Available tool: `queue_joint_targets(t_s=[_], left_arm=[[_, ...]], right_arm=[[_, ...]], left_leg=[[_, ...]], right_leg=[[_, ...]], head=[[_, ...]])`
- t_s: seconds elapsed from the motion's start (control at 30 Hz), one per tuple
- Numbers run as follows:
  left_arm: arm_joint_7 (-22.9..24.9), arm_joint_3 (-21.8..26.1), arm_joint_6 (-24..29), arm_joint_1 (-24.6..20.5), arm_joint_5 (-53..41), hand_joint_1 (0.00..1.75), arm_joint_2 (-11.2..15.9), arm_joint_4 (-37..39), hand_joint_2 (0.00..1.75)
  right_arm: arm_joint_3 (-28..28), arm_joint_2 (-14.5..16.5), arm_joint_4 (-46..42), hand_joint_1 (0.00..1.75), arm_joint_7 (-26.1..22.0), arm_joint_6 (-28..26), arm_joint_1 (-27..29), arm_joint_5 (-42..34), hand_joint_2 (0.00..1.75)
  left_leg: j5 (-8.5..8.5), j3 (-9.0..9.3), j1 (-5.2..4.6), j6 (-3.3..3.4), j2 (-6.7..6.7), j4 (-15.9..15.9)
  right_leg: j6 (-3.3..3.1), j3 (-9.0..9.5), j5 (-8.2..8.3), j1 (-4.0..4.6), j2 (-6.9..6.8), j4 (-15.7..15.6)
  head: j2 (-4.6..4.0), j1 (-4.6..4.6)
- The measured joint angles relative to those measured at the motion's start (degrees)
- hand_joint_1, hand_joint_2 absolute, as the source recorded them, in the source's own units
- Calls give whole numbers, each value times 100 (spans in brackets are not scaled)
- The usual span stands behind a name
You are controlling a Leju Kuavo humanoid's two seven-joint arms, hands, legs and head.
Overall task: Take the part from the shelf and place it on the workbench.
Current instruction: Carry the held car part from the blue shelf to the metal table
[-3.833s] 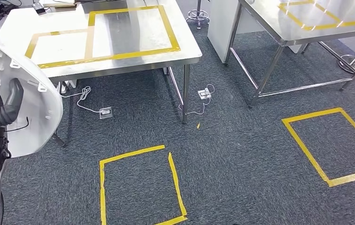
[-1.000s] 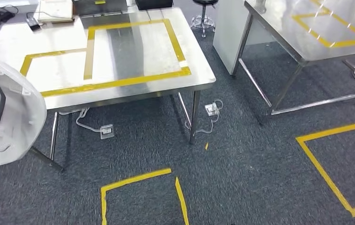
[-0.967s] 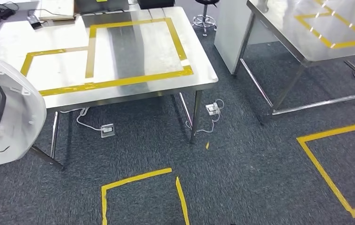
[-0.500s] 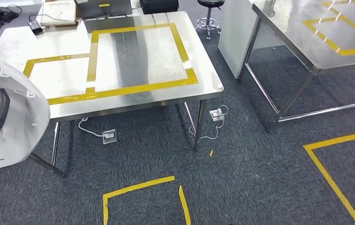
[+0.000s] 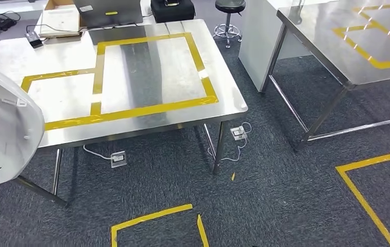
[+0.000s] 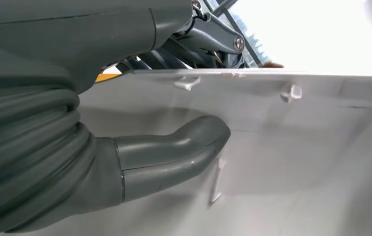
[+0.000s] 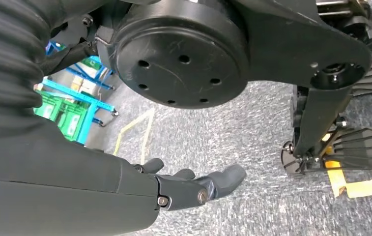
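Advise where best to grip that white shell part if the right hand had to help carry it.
Probably the rim. The white shell part is a thin curved panel, so an edge suits a pinch better than its broad smooth face. The left hand grips it with its thumb on the ribbed inner side; the right hand would best come from the opposite, free edge, thumb inside too.

Dark grey carpet (image 5: 265,200) with yellow tape squares (image 5: 154,218) lies under two steel tables (image 5: 223,77).
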Motion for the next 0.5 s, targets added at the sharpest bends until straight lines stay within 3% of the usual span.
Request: queue_joint_targets(t_s=[0.07,0.1,0.2,0.23,0.27,0.3,0.37,0.4,0.43,0.5], left_arm=[[-5,10,-7,-44,-1,175,14,6,175],[-7,10,-15,-76,-5,175,17,13,175],[-10,8,-41,-137,-22,175,14,49,175],[-10,7,-44,-140,-24,175,9,65,175],[-10,5,-45,-143,-27,175,3,81,175],[-10,4,-46,-152,-31,175,-3,96,175],[-10,1,-47,-196,-51,175,-14,122,175],[-10,-1,-46,-229,-67,175,-19,140,175],[-8,-2,-46,-262,-84,175,-21,159,175],[-7,-3,-45,-309,-104,175,-18,192,175]], right_arm=[[-3,1,-1,0,8,-10,-4,-10,175],[-5,1,0,0,13,-11,-13,-16,175],[-20,3,1,0,19,-11,-36,-36,175],[-29,3,1,0,21,-11,-35,-41,175],[-39,4,1,0,23,-11,-32,-46,175],[-49,4,1,0,25,-11,-30,-48,175],[-69,4,1,0,26,-12,-26,-49,175],[-79,4,0,0,14,-13,-25,-48,175],[-88,4,-1,0,2,-13,-25,-48,175],[-101,4,0,0,-14,-15,-25,-49,175]], left_leg=[[7,48,19,74,-12,-2],[-8,83,28,101,-17,-3],[-103,170,28,144,-18,-4],[-142,208,26,144,-18,-3],[-185,257,24,138,-19,-3],[-232,319,23,130,-20,-3],[-334,447,22,105,-21,-5],[-378,491,16,85,-26,-7],[-416,513,10,56,-31,-12],[-435,554,-4,-20,-43,10]], right_leg=[[56,-22,-56,-2,-6,121],[89,-132,-123,-14,-7,324],[175,-851,-474,-46,-9,1427],[182,-1062,-531,-49,-9,1669],[175,-1182,-474,-48,-9,1714],[159,-1185,-289,-45,-9,1534],[88,-972,287,-26,-10,749],[50,-864,438,-8,-12,404],[16,-789,524,10,-12,183],[-33,-728,486,18,-9,73]], head=[[0,16],[0,22],[0,41],[0,42],[0,42],[0,43],[0,46],[0,45],[0,45],[0,41]])
